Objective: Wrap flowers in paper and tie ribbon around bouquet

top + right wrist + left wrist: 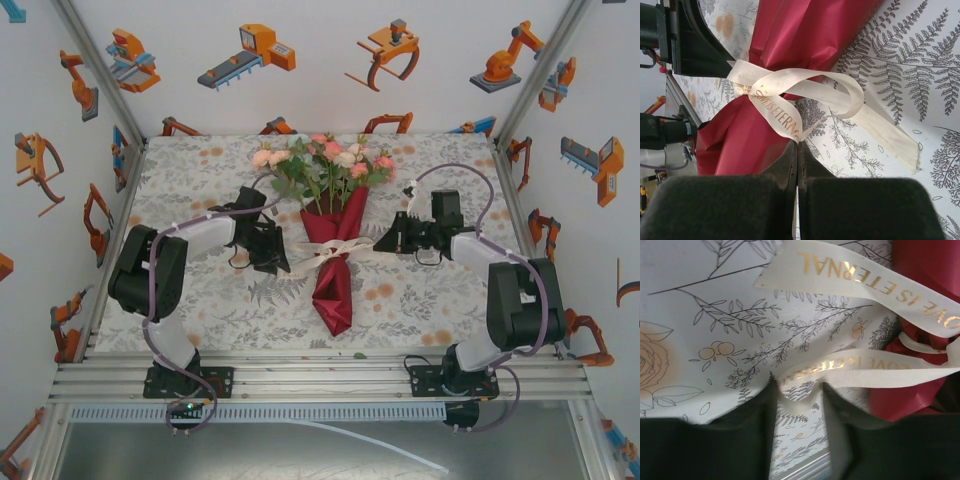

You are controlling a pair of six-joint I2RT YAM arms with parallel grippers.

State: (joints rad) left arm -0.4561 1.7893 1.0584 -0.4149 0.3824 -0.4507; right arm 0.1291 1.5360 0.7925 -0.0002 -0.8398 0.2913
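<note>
Paper (335,290) was wrapped round flowers (330,160) | ribbon (790,80) was looped on, knot looked unfinished | right tool (797,145) clenched ribbon | left tool (798,388) stood released, tail between jaws

- A robot test cell in a lab: silver aluminium-profile frame posts (100,68) rise behind and outward of the left gripper (268,245) and the right gripper (385,240).
- White wall panels printed with orange-and-grey cartoon robot arms (320,100) close off the space beyond and to either side of both grippers.
- Slotted aluminium rails (320,375) on the near side of the grippers carry the black bolted arm bases (187,380).
- A thin purple-grey cable (462,167) loops in the open just behind the right gripper.
- A white cloth printed with grey leaves and orange dots (200,190) covers the table under both grippers.
</note>
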